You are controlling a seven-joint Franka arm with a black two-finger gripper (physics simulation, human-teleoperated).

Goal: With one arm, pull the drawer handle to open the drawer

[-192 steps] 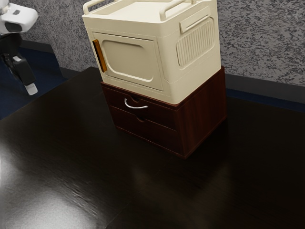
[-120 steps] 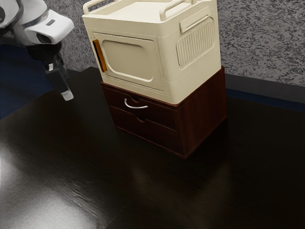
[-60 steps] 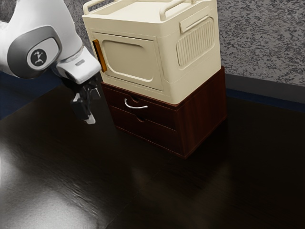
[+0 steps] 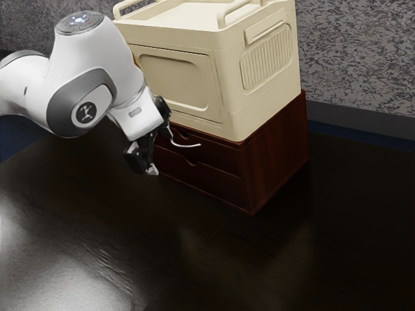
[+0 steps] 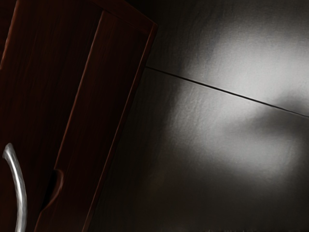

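Tool (image 4: 161, 150) open, fingers apart, nothing gripped. Handle (image 4: 187, 144) on the closed upper drawer (image 4: 217, 154), just beside the tool toward the exterior view's right; can't tell if they touch.

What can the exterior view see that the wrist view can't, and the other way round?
From the exterior view: my arm and gripper, the cream cabinet, the speckled wall and a bit of blue floor.

From the wrist view: a blurry dark smudge in a bright shine on the table; it might be a shadow or reflection.

In both: the dark red drawer box, its silver handle, the lower drawer's curved notch and the dark table.
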